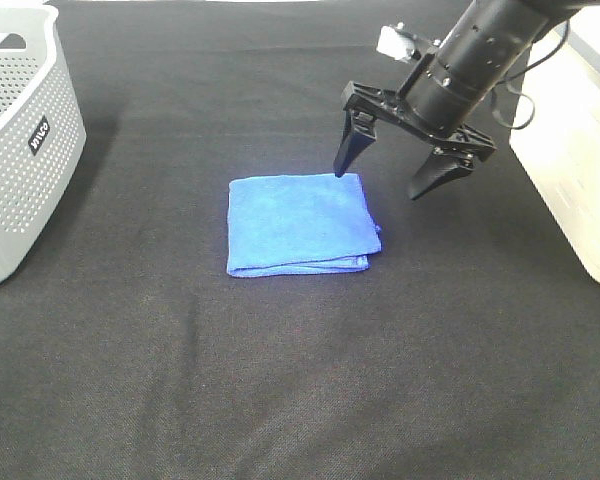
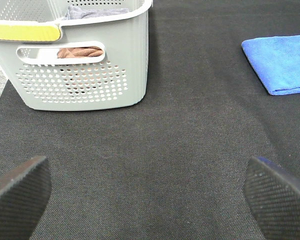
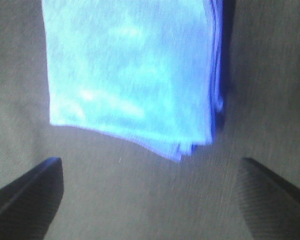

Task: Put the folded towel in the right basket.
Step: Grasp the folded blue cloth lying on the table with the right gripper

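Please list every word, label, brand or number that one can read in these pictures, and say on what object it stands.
On the grey basket, a black label: white letters set sideways, too small and blurred to read.
On the blue towel, the white basket and the right gripper: no text visible.

We are seeing a grey basket [image 1: 30, 170] sitting around ten o'clock on the black mat [image 1: 280, 380], holding a brown cloth [image 2: 80, 51] and a grey cloth [image 2: 97, 11] inside.
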`<state>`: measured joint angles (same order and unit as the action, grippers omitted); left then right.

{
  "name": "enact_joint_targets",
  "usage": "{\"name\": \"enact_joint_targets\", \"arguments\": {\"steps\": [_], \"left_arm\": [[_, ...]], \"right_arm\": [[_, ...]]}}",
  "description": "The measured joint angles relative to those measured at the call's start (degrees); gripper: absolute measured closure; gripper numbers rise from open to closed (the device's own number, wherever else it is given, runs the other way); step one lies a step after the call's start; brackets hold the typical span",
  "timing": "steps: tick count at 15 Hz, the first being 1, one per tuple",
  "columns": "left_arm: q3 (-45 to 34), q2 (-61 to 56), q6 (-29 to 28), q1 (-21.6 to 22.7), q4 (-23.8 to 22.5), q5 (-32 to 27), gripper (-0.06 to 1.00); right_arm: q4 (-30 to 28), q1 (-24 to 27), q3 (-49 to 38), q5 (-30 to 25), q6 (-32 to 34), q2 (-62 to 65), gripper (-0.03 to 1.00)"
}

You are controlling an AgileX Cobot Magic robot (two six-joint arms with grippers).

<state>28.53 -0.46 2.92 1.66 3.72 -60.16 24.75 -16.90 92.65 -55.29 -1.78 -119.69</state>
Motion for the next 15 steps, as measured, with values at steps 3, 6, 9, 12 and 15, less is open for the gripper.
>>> {"name": "enact_joint_targets", "arguments": {"steps": [3, 6, 9, 12, 15], "left_arm": [[0.0, 0.0, 0.0, 0.0, 0.0, 0.0, -0.03], [0.0, 0.0, 0.0, 0.0, 0.0, 0.0, -0.03], [0.0, 0.0, 0.0, 0.0, 0.0, 0.0, -0.03], [0.0, 0.0, 0.0, 0.0, 0.0, 0.0, -0.03], [0.0, 0.0, 0.0, 0.0, 0.0, 0.0, -0.03]], "right_arm": [[-0.3, 0.0, 0.2, 4.9, -1.0, -0.4, 0.06], [-0.1, 0.8, 0.2, 7.4, -0.7, -0.6, 0.06], [0.5, 2.8, 0.6, 8.3, -0.6, -3.2, 0.06], [2.5, 3.8, 0.6, 8.8, -0.6, -6.6, 0.07], [3.2, 3.8, 0.6, 9.0, -0.9, -8.0, 0.07]]}}
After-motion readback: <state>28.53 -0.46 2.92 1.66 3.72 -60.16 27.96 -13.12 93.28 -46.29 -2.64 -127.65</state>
